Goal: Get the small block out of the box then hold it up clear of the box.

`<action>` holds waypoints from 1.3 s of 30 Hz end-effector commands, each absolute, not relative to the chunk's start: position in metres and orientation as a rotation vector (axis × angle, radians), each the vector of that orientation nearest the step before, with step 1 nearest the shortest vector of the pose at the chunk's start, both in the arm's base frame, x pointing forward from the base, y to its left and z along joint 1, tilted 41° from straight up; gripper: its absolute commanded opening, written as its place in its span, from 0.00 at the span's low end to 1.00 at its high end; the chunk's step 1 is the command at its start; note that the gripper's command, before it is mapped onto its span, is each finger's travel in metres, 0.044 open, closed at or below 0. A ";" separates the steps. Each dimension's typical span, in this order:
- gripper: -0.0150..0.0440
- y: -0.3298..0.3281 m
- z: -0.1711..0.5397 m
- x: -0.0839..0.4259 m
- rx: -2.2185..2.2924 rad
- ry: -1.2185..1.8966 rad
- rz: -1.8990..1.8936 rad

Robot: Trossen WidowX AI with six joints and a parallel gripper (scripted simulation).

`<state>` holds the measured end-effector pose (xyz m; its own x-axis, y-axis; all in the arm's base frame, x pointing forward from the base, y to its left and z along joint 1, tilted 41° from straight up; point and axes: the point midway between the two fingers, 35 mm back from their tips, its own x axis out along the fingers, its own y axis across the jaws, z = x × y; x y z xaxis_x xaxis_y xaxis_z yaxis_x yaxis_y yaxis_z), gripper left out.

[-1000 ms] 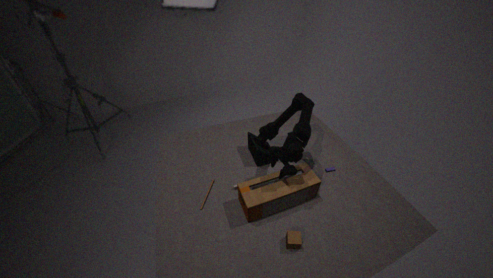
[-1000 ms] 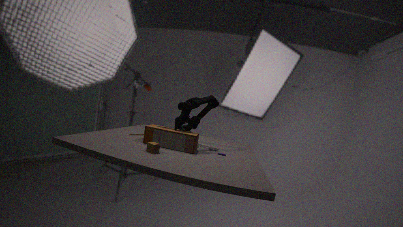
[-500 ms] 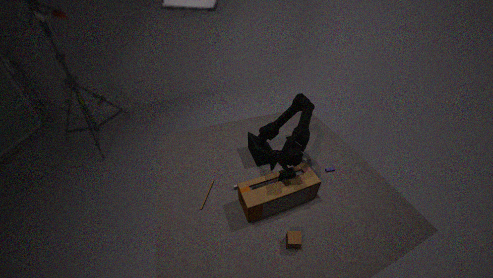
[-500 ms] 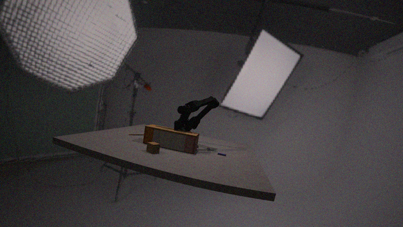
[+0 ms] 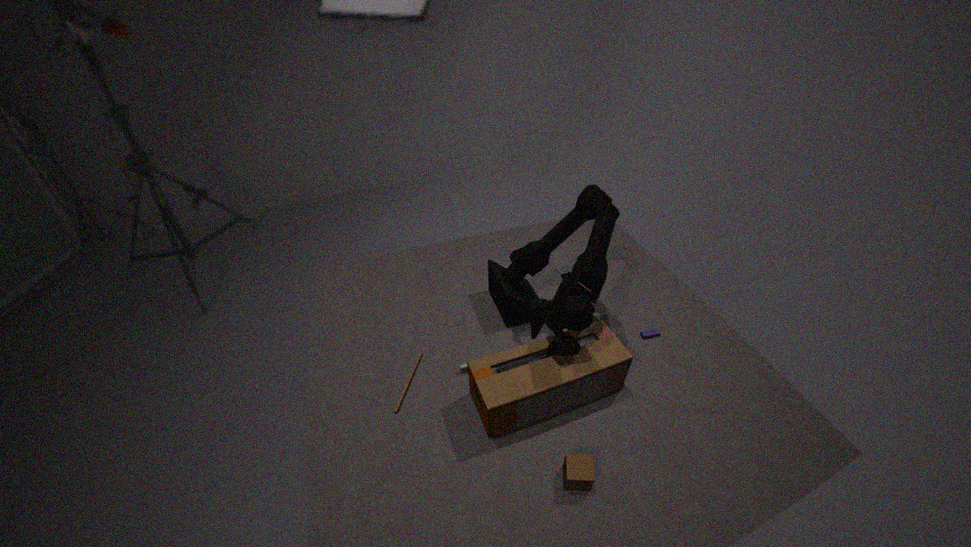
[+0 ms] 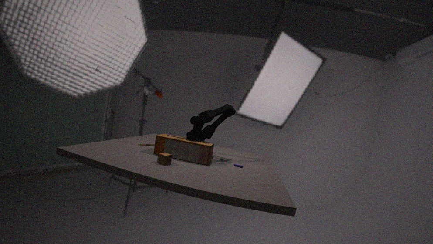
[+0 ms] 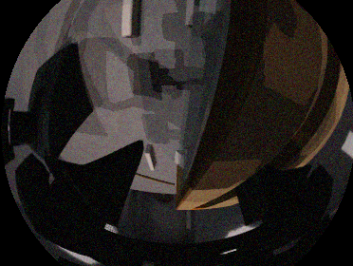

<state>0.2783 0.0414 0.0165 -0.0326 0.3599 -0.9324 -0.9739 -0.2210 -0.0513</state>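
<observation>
Dim studio; table (image 5: 713,421) carries the box (image 5: 543,391). Hand (image 5: 565,345) sits over the top slot near the box's right end, fingers apart, holding nothing. Block not discernible, presumably on the inner shelf. Advice: sweep gently along the slot toward the open end, without loading the box.

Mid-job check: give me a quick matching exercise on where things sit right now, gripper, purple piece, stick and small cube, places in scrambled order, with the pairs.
Things:
1. gripper
2. small purple piece
3. thin stick
4. small tan cube

Places:
A. on the table, off the box's left end in the top view
B. at the slot in the top of the box
C. on the table, in front of the box
D. on the table, off the box's right end

Pairs: 1-B, 2-D, 3-A, 4-C
</observation>
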 end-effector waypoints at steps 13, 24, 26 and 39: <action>0.93 0.016 -0.007 0.285 -1.092 0.806 1.518; 0.93 -0.003 -0.024 0.290 -1.094 0.807 1.518; 0.93 -0.007 -0.027 0.291 -1.094 0.807 1.518; 0.93 -0.029 -0.047 0.298 -1.096 0.808 1.517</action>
<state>0.2975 -0.0250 -0.0411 -0.0249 0.3605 -0.9324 -0.9743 -0.2177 -0.0582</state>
